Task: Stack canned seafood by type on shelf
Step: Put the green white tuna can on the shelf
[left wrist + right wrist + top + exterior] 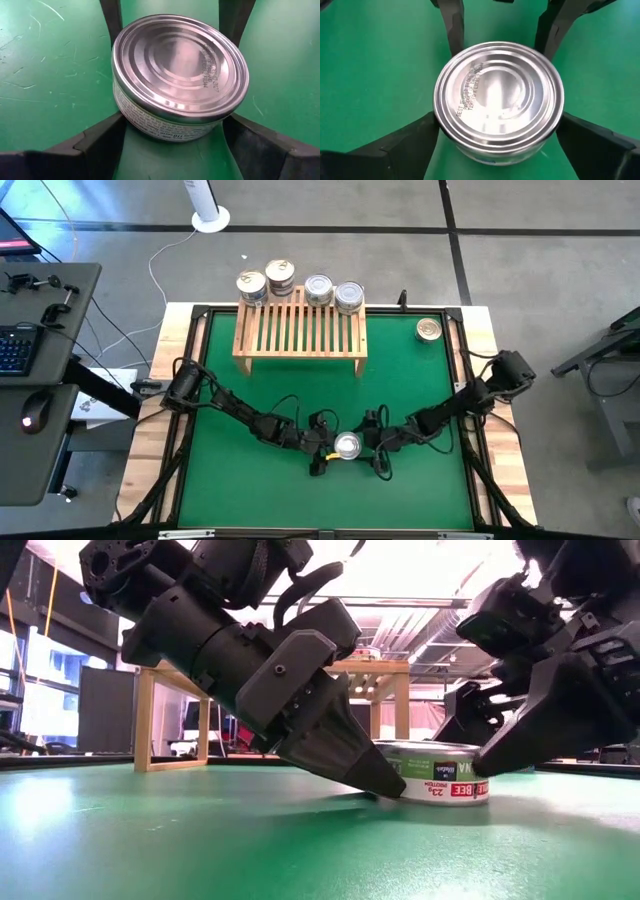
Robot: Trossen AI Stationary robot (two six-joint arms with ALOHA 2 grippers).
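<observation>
A silver-lidded tin [347, 445] with a white, green and red label [440, 785] rests flat on the green mat [250, 480], near its middle. My left gripper [334, 447] comes at it from the left and has its fingers against the tin's sides. From the right, my right gripper [363, 446] stands open with a finger on either side of the tin [497, 100]; I cannot tell whether it touches. Several other tins [300, 286] stand along the far edge of the wooden shelf [300, 330]. My left gripper has the tin's round side wall [125, 112] between its two fingers [95, 142], one on each side. The fingers slant down from the table's left, and their tips reach the mat beside the tin [385, 785]. The tin sits level with its bottom on the mat.
A lone gold-toned tin [429, 330] lies on the mat at the far right, beside the shelf. The mat has a dark raised frame [462, 380] around it. A desk with a keyboard and mouse [30, 380] stands off the table's left.
</observation>
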